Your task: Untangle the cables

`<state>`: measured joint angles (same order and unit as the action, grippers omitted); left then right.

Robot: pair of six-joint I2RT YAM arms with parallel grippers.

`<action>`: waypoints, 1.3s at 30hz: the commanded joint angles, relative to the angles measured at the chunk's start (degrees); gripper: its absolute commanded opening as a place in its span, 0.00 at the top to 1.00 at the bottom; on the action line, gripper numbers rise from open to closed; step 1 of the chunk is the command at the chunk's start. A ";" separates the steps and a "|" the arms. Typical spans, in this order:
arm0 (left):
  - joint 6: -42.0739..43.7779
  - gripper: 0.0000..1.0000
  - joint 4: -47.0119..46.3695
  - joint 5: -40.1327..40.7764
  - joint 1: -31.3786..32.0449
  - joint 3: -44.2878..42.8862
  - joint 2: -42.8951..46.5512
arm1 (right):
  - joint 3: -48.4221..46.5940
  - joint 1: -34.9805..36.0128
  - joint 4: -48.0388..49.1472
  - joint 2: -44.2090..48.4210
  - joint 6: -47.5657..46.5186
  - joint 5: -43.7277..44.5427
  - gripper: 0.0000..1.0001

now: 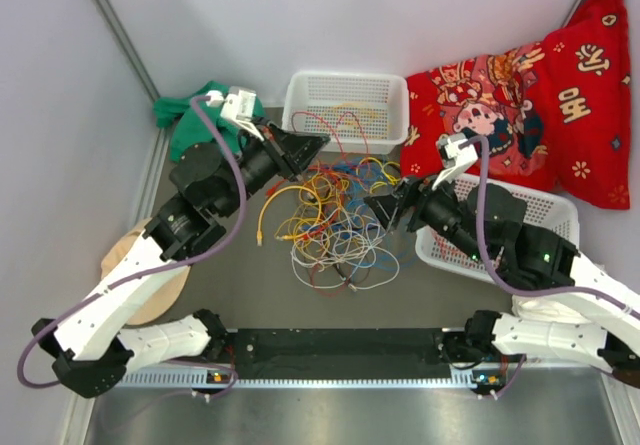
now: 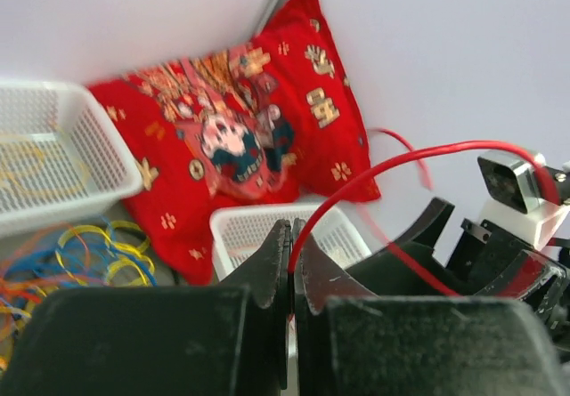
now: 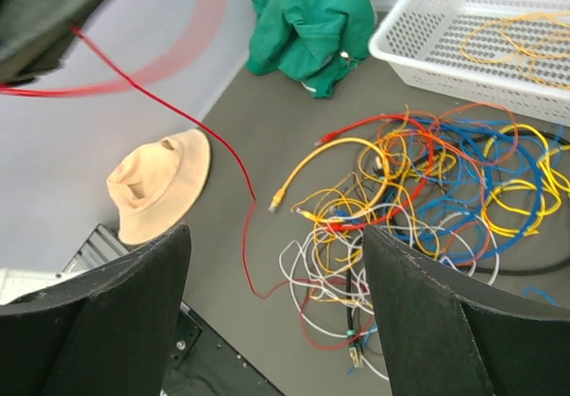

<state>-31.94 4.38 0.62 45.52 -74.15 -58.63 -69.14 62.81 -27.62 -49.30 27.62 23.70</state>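
Note:
The cables (image 1: 335, 220) lie in a tangled heap of yellow, red, orange, blue and white wire on the dark table between the two arms. My left gripper (image 1: 310, 148) hangs above the heap's far left side. In the left wrist view its jaws (image 2: 292, 236) are shut on a thin red cable (image 2: 392, 160) that arcs up and to the right. The right wrist view shows that red cable (image 3: 236, 160) running down to the heap (image 3: 419, 182). My right gripper (image 1: 385, 210) is at the heap's right edge, and its wide-open fingers (image 3: 276, 236) hold nothing.
A white basket (image 1: 345, 77) at the back holds a yellow cable. Under the right arm sits a second white basket (image 1: 540, 197). A red pillow (image 1: 530, 105) fills the back right corner. A green cloth (image 1: 185, 115) is at the back left, and a tan hat (image 1: 140, 265) lies by the left arm.

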 commanded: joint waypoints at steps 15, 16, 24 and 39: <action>-8.05 1.00 7.04 -6.86 -0.17 -9.26 -4.83 | 4.37 -0.32 26.21 -10.10 -10.21 -5.52 0.31; -7.79 1.00 7.48 -6.69 -0.17 -9.35 -4.91 | 4.63 -0.23 26.47 -10.81 -10.30 -5.08 0.35; -6.90 1.00 8.54 -5.81 -0.16 -9.26 -4.12 | 4.81 -0.32 30.51 -13.20 -10.13 -3.32 0.92; -4.62 0.01 16.79 30.82 -0.17 9.28 10.11 | -23.74 -0.32 3.12 -8.35 -14.16 15.30 1.00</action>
<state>-37.32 18.39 18.31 45.47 -68.79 -52.23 -83.11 62.83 -15.99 -58.85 17.87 29.30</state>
